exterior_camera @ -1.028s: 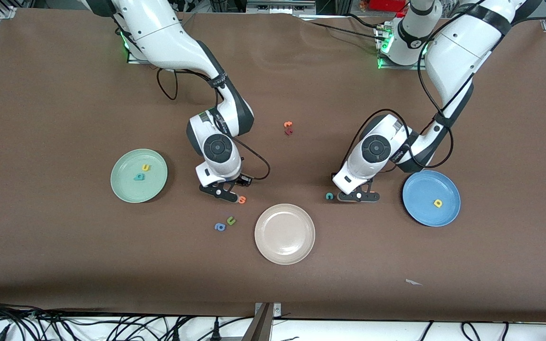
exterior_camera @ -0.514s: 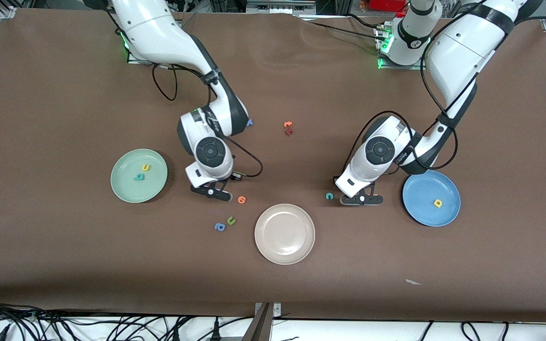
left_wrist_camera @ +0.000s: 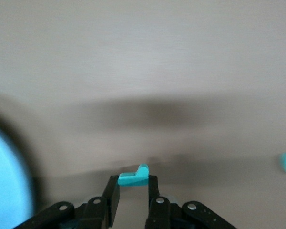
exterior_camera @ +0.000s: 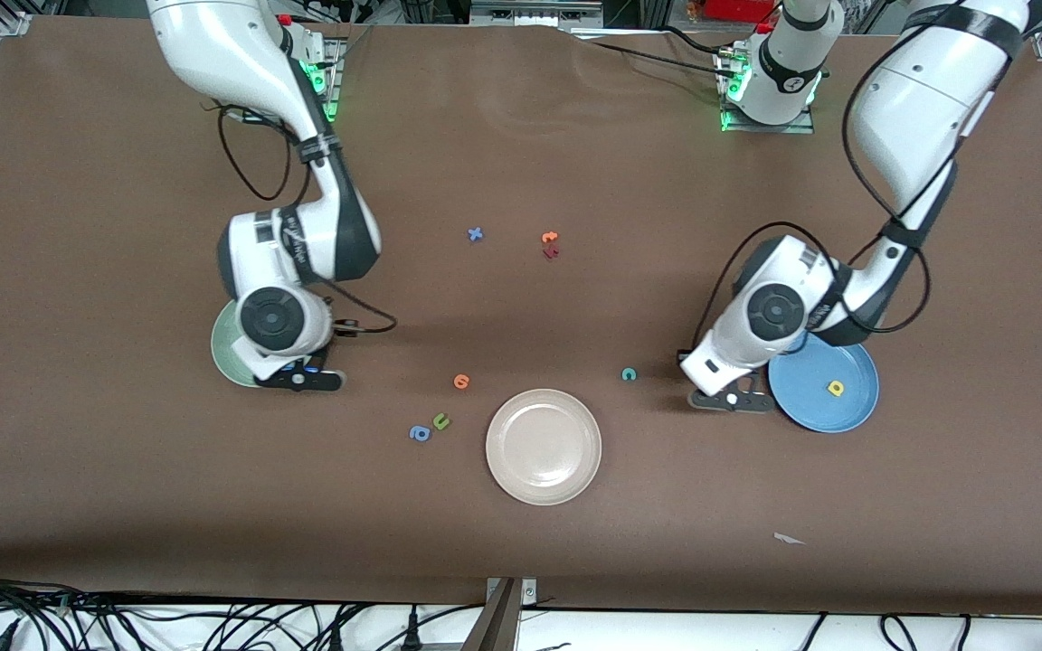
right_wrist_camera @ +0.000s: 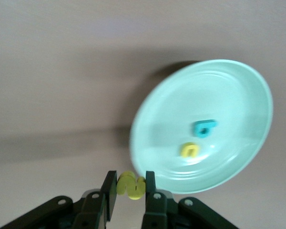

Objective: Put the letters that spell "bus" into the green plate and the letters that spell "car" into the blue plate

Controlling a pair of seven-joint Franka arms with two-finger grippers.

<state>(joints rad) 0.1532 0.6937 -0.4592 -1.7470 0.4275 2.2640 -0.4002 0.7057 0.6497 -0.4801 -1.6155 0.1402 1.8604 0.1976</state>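
Two "bus" letters, teal b [right_wrist_camera: 203, 128] and yellow u [right_wrist_camera: 190, 150], lie in the green plate [right_wrist_camera: 238, 90]; yellow s [right_wrist_camera: 130, 186] is clamped in the right gripper [right_wrist_camera: 129, 187] jaws at that plate's rim. Yellow a [exterior_camera: 836, 388] lies in the blue plate [exterior_camera: 838, 411]. Teal r [left_wrist_camera: 133, 176] is clamped in the left gripper [left_wrist_camera: 133, 191] jaws beside the blue plate. Teal c [exterior_camera: 629, 373] sits on the worktop [exterior_camera: 105, 470], unpicked, toward the cream plate [exterior_camera: 544, 446].
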